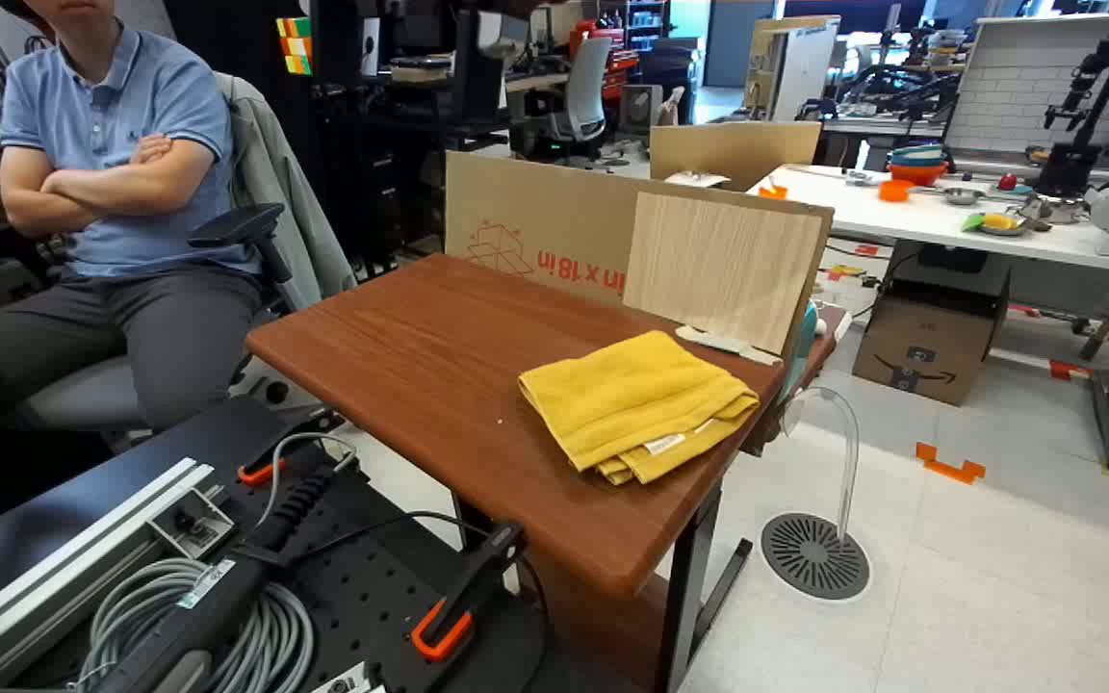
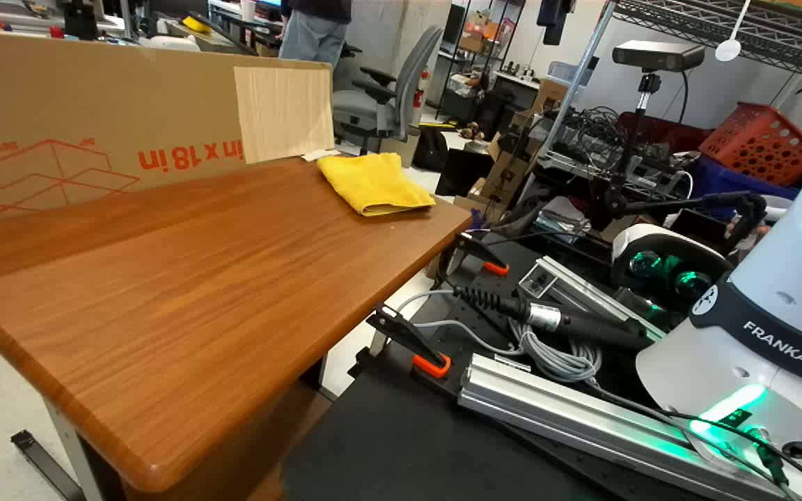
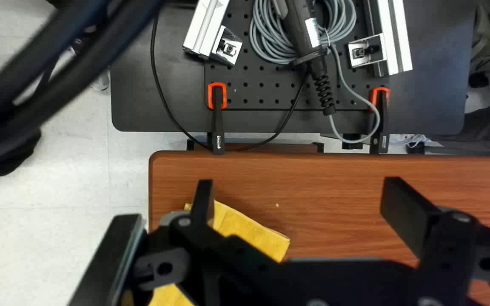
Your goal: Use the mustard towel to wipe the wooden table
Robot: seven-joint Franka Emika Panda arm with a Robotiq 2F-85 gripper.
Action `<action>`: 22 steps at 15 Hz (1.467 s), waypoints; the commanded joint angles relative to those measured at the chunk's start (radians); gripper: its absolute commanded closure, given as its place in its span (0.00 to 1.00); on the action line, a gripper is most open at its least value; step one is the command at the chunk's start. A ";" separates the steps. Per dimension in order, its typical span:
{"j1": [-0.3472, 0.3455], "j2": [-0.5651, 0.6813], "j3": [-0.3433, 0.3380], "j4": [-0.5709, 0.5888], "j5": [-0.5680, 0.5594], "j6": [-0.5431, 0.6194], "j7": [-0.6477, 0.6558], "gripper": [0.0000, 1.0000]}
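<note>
The mustard towel [image 1: 639, 399] lies folded along one short edge of the wooden surface [image 1: 400, 361], near its corner by the cardboard panel [image 1: 545, 212], presumably to offer a thick wiping pad, while the empty gripper [image 3: 299, 191] has its jaws spread, probably for picking it up.

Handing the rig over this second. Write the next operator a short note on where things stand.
Gripper: open, jaws apart, holding nothing.
Things: mustard towel folded on the wooden table, near one end, by the wood-grain panel.
Done: these pictures cannot show whether any wiping has happened.
Left: probably grasp the towel, then wipe the table; a small pale speck shows on it.
</note>
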 commanded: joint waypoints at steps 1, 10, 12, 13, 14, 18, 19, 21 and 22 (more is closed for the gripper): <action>-0.014 0.002 0.013 0.001 0.005 -0.001 -0.005 0.00; 0.009 0.231 0.083 -0.098 0.202 0.632 0.202 0.00; 0.000 0.343 0.093 -0.090 0.191 0.777 0.265 0.00; -0.007 0.395 0.094 -0.085 0.177 0.824 0.294 0.00; -0.012 0.446 0.094 -0.077 0.166 0.865 0.321 0.00; -0.021 0.483 0.096 -0.096 0.163 0.875 0.326 0.00; -0.021 0.494 0.096 -0.093 0.163 0.875 0.326 0.00; -0.020 0.484 0.099 -0.092 0.163 0.875 0.326 0.00; -0.019 0.469 0.104 -0.098 0.192 0.889 0.315 0.00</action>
